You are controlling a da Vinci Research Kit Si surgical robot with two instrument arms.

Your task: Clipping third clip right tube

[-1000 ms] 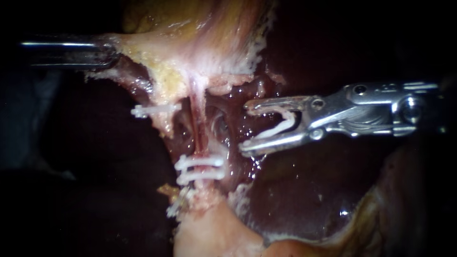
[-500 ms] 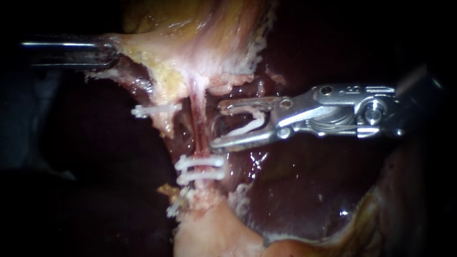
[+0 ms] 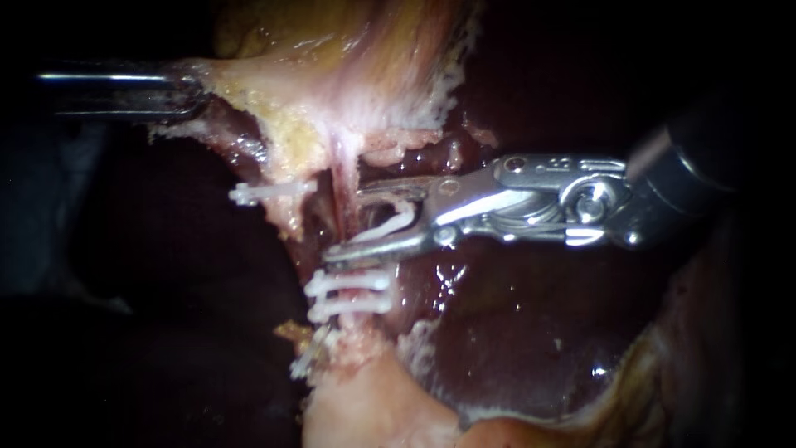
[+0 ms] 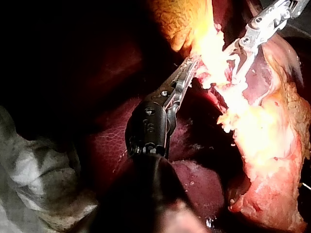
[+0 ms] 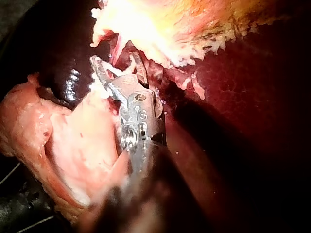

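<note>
My right instrument (image 3: 347, 224) comes in from the right. Its jaws stand wide apart with an open white clip (image 3: 391, 222) seated between them. They straddle the thin reddish right tube (image 3: 344, 184), one jaw on each side of it, just above two white clips (image 3: 350, 294) closed on that tube. The right wrist view shows the same jaws (image 5: 116, 62) with the clip (image 5: 112, 71) at the tube. My left instrument (image 3: 192, 86) holds yellowish gallbladder tissue (image 3: 298, 91) pulled to the left, its jaw tips buried in it. In the left wrist view its jaws (image 4: 188, 70) lie together in that tissue.
Another white clip (image 3: 267, 192) sits left of the tube on a strand of tissue. Dark wet liver (image 3: 514, 332) lies below my right instrument. A pale tissue stump (image 3: 365, 406) lies under the two clips. White gauze (image 4: 34, 170) lies beside my left instrument's shaft.
My right instrument has moved left with its clip, from clear of the tube to straddling it. My left instrument and the clipped tissue have held still.
</note>
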